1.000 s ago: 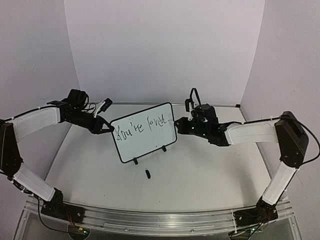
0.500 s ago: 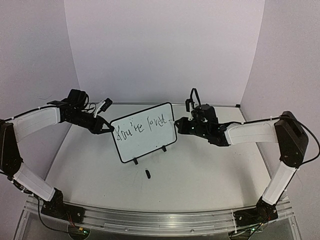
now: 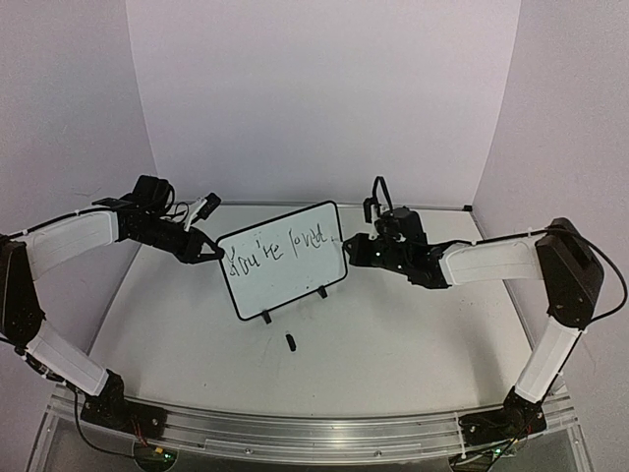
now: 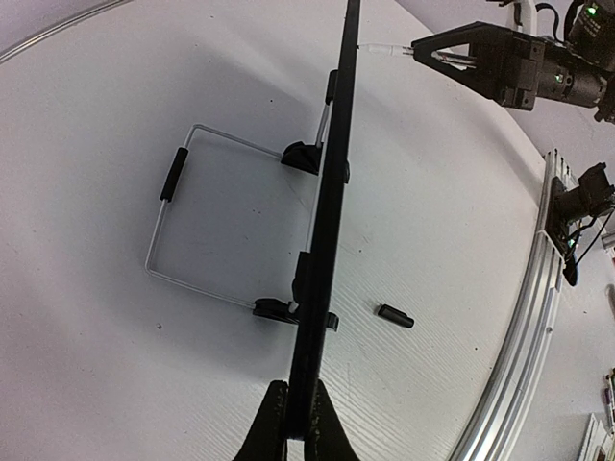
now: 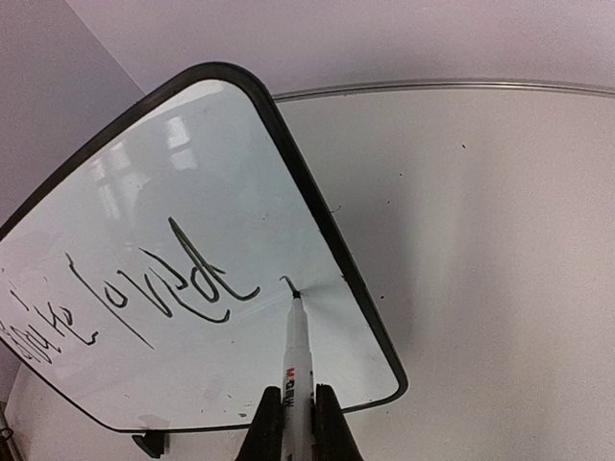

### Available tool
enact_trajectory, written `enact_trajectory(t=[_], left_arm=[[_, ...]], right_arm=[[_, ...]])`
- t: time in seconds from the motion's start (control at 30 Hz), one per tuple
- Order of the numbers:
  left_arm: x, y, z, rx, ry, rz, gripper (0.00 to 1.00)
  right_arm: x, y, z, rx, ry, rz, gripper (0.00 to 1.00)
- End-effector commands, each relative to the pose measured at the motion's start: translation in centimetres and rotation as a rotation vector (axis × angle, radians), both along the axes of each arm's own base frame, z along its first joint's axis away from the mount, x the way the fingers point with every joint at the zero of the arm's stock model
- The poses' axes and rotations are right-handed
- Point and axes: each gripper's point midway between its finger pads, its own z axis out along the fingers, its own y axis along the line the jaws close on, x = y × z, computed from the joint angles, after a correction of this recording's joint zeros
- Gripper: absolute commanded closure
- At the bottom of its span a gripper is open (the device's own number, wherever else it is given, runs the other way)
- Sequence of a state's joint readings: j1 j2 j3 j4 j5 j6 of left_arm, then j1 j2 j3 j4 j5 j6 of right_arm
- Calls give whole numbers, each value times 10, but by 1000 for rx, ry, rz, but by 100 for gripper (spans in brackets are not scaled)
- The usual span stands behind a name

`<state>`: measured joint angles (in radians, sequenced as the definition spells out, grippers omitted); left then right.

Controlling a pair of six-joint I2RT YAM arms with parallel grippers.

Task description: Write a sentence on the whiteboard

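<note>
The whiteboard (image 3: 295, 285) stands tilted on its two black feet at mid-table. The sentence (image 3: 277, 249) on it reads "You're loved" in dark script, one line showing. My left gripper (image 3: 209, 252) is shut on the board's left edge; in the left wrist view the whiteboard (image 4: 328, 216) is edge-on between my fingertips (image 4: 274, 423). My right gripper (image 3: 348, 246) is shut on a white marker (image 5: 298, 360). The marker's tip touches the whiteboard (image 5: 240, 163) at a small hooked stroke just after "loved" (image 5: 192, 279).
A black marker cap (image 3: 291, 341) lies on the table in front of the board; the cap (image 4: 395, 315) also shows in the left wrist view. A wire stand (image 4: 168, 226) props the board from behind. A metal rail (image 3: 314, 433) runs along the near edge, and walls close three sides.
My right gripper has edged slightly left toward the board with the marker, leaving a small stroke after "loved". The left arm and the board have not moved.
</note>
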<state>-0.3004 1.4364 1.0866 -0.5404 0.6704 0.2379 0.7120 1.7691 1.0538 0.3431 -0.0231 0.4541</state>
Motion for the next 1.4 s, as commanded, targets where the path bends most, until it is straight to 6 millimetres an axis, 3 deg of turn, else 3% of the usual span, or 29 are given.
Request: enact_trajectory(t=[0.0,0.17,0.3,0.47,0.63,0.77,1.07,1.37], left_arm=[[9,7,-9,74,-14,26,100],[9,7,-9,74,-15,27,100],[9,7,-9,73,-12,26,100],[9,7,-9,73,-12,27,100],[9,7,-10,74,-11,26,100],[9,7,-9,72,-11,27,100],[9,7,-10,72,-8,26,100],[9,6,-11,72,-5,24,100]], right_arm=[[-5,4,17,55,-26,43,100],[-31,6,49,153,-85,140,100],[-54,20,56,184,-93,253,100],[-71,56,42,150,-79,350,100],[-91,105,40,132,-104,466,100],[-98,129,33,136,-90,525,100],[-110,155,4,84,-41,610,100],[-112,165,-23,37,5,630,100]])
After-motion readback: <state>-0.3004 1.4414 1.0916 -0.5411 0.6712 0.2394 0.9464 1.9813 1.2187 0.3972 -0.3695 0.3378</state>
